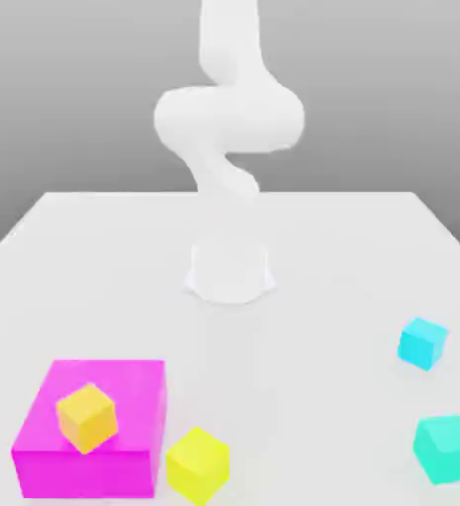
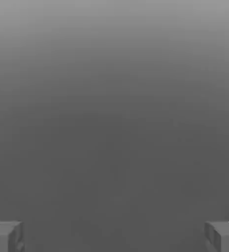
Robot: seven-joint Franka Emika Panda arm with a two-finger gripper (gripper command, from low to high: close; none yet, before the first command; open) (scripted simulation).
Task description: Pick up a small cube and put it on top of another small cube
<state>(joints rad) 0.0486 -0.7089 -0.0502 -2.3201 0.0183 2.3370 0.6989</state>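
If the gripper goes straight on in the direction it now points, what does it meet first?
Probably nothing nearby: between the gripper's open fingertips the hand view shows plain grey background, no cube or table. The way looks free as far as visible, though depth is unclear.

Arm [image 1: 229,119] top, magenta block [image 1: 90,430] corner cropped.

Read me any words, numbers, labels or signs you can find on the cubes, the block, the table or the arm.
None: there is no text to read.
Yellow cube: plain faces.
Teal cube: plain.
Cyan cube: plain.
Orange cube: plain, sits on the magenta block, also unmarked.
Arm and table: plain white, no marks.
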